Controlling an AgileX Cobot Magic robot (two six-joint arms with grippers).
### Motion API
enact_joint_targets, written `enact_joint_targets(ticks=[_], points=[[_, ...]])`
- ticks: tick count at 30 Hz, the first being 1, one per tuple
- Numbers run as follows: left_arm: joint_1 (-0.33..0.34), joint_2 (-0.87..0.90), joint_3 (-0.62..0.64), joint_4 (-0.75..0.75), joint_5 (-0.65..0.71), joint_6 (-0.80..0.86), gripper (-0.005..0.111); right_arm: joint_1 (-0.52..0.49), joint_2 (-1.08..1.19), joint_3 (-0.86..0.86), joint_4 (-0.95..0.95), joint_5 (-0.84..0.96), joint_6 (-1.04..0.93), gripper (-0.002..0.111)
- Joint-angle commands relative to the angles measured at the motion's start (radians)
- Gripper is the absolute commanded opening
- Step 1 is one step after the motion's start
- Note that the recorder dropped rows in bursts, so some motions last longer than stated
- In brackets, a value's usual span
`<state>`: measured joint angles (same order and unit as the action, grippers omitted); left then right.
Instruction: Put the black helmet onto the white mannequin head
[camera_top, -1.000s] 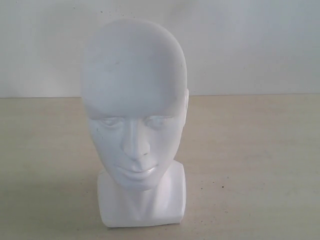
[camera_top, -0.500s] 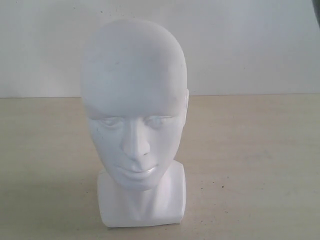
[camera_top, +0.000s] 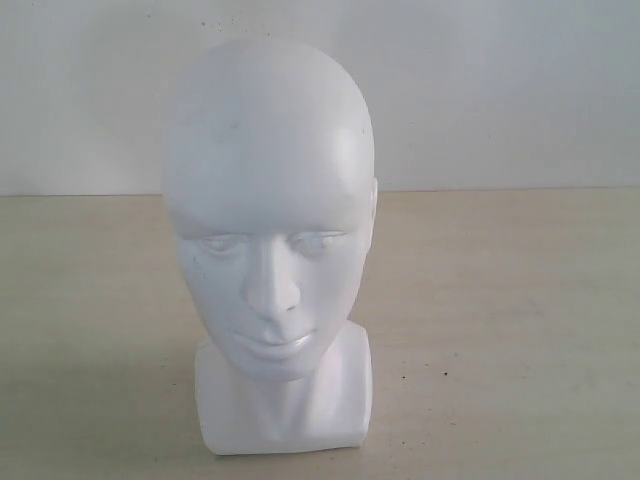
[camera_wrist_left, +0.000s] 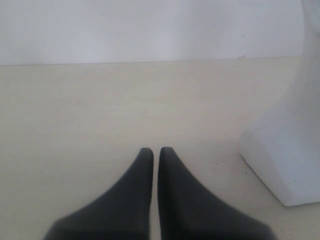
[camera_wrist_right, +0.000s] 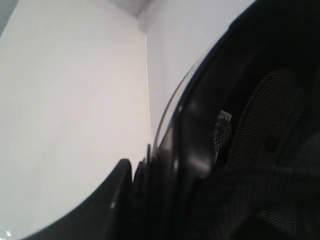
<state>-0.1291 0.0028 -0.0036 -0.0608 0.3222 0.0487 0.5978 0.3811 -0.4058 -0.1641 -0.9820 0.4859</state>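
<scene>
The white mannequin head (camera_top: 268, 200) stands upright on the beige table, facing the exterior camera, with nothing on its bald crown. Neither arm shows in the exterior view. In the left wrist view my left gripper (camera_wrist_left: 155, 150) is shut and empty, with only a sliver between its dark fingers, low over the table beside the head's blocky neck base (camera_wrist_left: 282, 155). In the right wrist view my right gripper (camera_wrist_right: 150, 165) is shut on the rim of the black helmet (camera_wrist_right: 250, 100). The helmet's padded mesh lining and the thin edge of its visor (camera_wrist_right: 172, 107) fill the picture against the pale tabletop and a white wall.
The beige tabletop (camera_top: 500, 330) stretches to both sides of the head and ends at a plain white wall (camera_top: 500, 90) behind it. In the right wrist view only the pale tabletop, the white wall (camera_wrist_right: 65, 100) and a wall corner show beyond the helmet.
The mannequin head has not moved. Half a second ago a dark sliver showed at the exterior view's top right corner; it is gone now.
</scene>
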Motion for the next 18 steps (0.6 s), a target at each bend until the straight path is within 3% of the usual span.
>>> enact_joint_targets(ticks=[1,7,13,18], points=[[0.0,-0.003,0.004,-0.007,-0.004,0.004,0.004,0.0,-0.009,-0.012,0.096,-0.133,0.167,0.0],[0.0,-0.003,0.004,-0.007,-0.004,0.004,0.004,0.0,0.026,-0.012,0.132,-0.154,0.466,0.0],[0.0,-0.003,0.004,-0.007,-0.004,0.004,0.004,0.0,0.201,-0.028,0.07,-0.239,0.693,0.0],[0.0,-0.003,0.004,-0.007,-0.004,0.004,0.004,0.0,0.355,-0.179,-0.083,-0.239,0.74,0.0]])
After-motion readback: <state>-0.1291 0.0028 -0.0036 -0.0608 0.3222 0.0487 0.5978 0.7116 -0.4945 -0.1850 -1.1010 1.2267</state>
